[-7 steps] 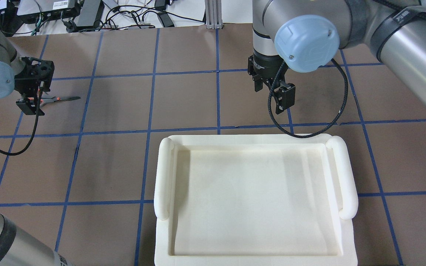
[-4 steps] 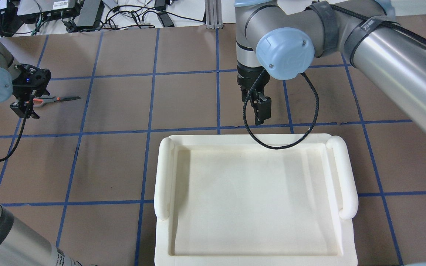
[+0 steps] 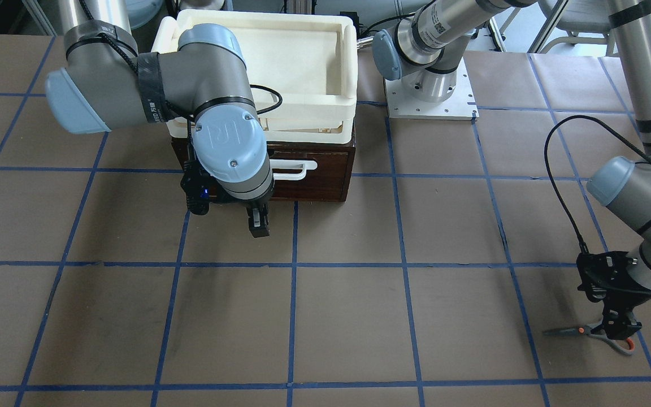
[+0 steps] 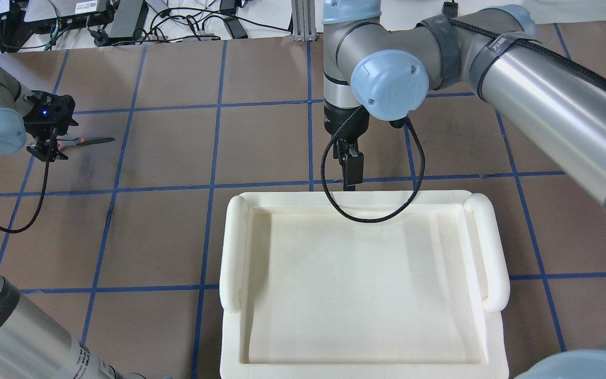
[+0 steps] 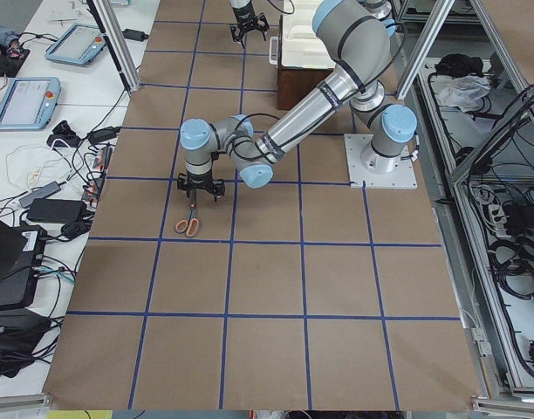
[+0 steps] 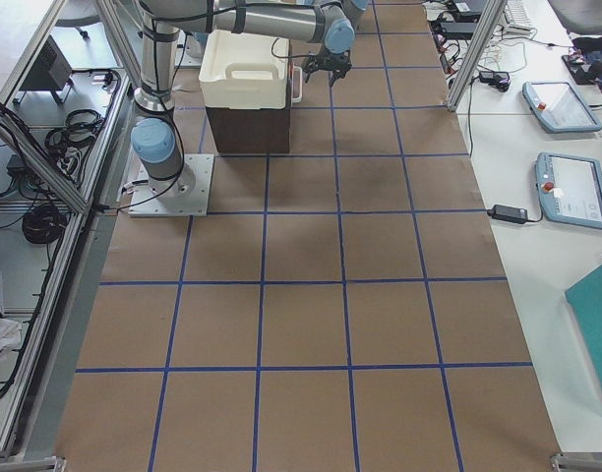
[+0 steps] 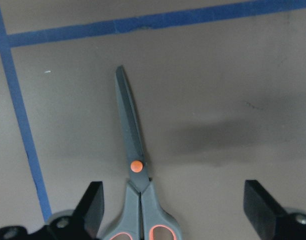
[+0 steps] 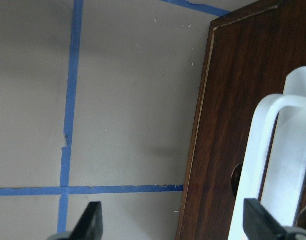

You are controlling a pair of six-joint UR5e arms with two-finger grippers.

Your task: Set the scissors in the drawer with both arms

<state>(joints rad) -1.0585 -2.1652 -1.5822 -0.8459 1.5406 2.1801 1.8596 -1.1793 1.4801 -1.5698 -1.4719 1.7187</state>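
The scissors (image 7: pixel 135 170) lie flat on the brown table, blades closed; they also show in the overhead view (image 4: pixel 90 140) and the front view (image 3: pixel 585 330). My left gripper (image 7: pixel 175 210) is open and low over them, one finger on each side of the grey handle loops, as in the front view (image 3: pixel 619 328). The dark brown drawer (image 3: pixel 320 181) is closed, with its white bar handle (image 8: pixel 263 150) on the front. My right gripper (image 8: pixel 175 225) is open and empty, just in front of the drawer face near the handle (image 3: pixel 257 226).
A cream-white plastic tray (image 4: pixel 232 252) sits on top of the drawer cabinet and hides it in the overhead view. The right arm's black cable hangs over the tray's far rim. Blue tape lines grid the table. The left arm's base plate (image 3: pixel 430 96) stands beside the cabinet.
My right gripper has moved left and closer to the tray's far edge. My left gripper has settled closer over the scissor handles. The scissors have not moved.
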